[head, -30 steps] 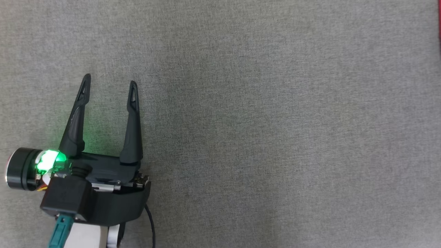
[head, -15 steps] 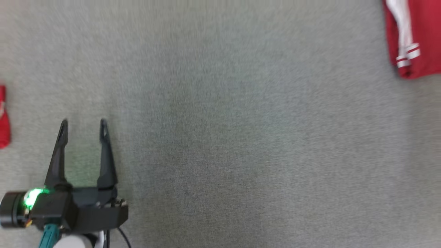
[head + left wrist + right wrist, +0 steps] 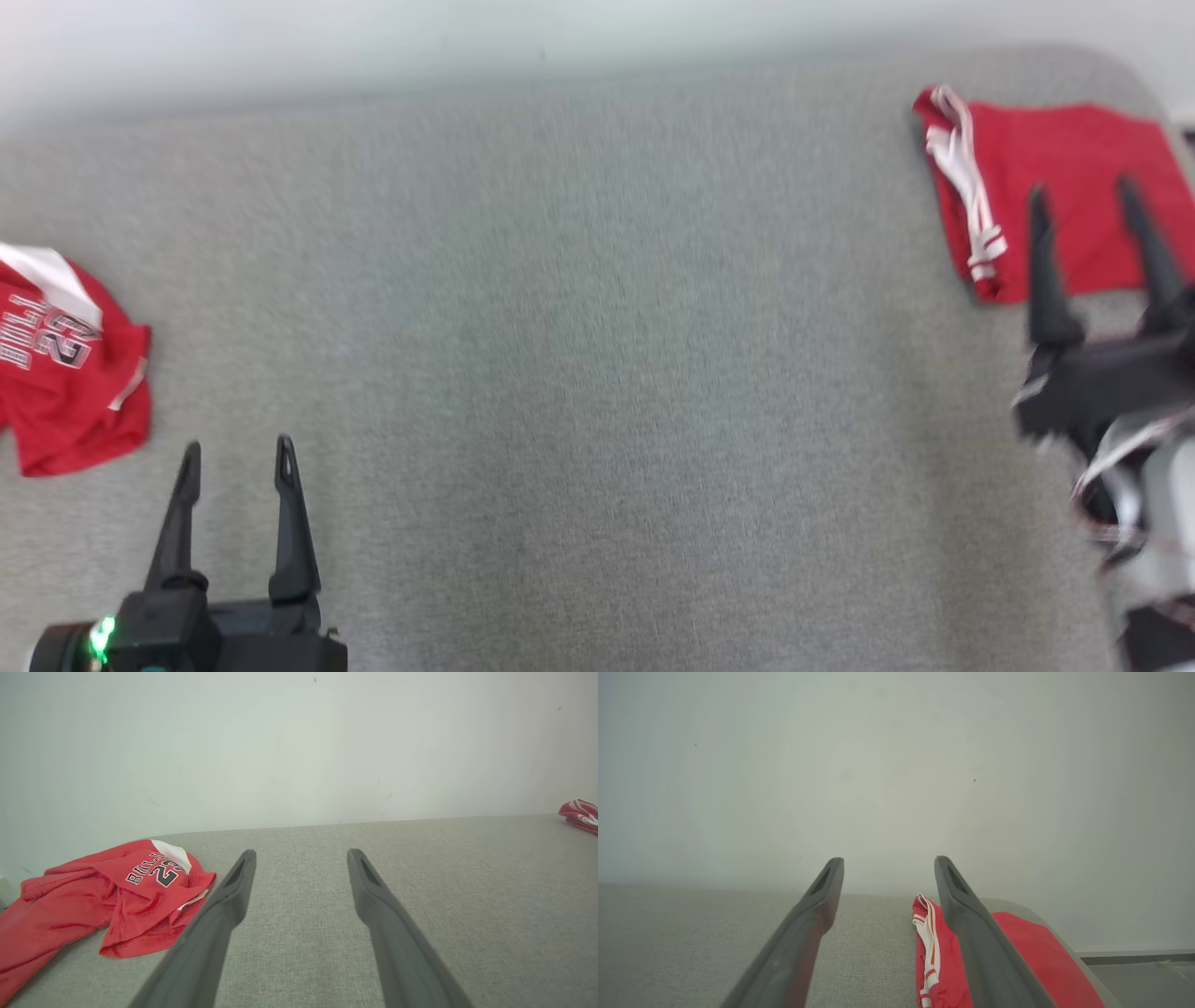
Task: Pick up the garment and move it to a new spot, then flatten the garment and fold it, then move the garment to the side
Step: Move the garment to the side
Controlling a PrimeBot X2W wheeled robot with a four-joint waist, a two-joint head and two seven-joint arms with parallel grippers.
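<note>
A crumpled red jersey (image 3: 65,373) with white trim and dark lettering lies at the left edge of the grey surface; the left wrist view has the jersey (image 3: 117,891) to the left of the fingers. My left gripper (image 3: 236,457) stands open and empty just right of it, at the lower left. A folded red garment (image 3: 1046,187) with white stripes lies flat at the far right corner. My right gripper (image 3: 1083,201) is open above its near edge, holding nothing. In the right wrist view the folded garment (image 3: 1036,956) lies beyond my right gripper (image 3: 887,865).
The grey fabric surface (image 3: 597,373) spreads wide between the two garments. A pale wall (image 3: 467,37) rises behind its far edge. The surface's rounded right corner (image 3: 1064,938) drops to a floor strip beyond.
The head camera has tilted up, so the far edge, the wall and both garments have come into view. My right gripper now shows at the right. The left gripper stays open.
</note>
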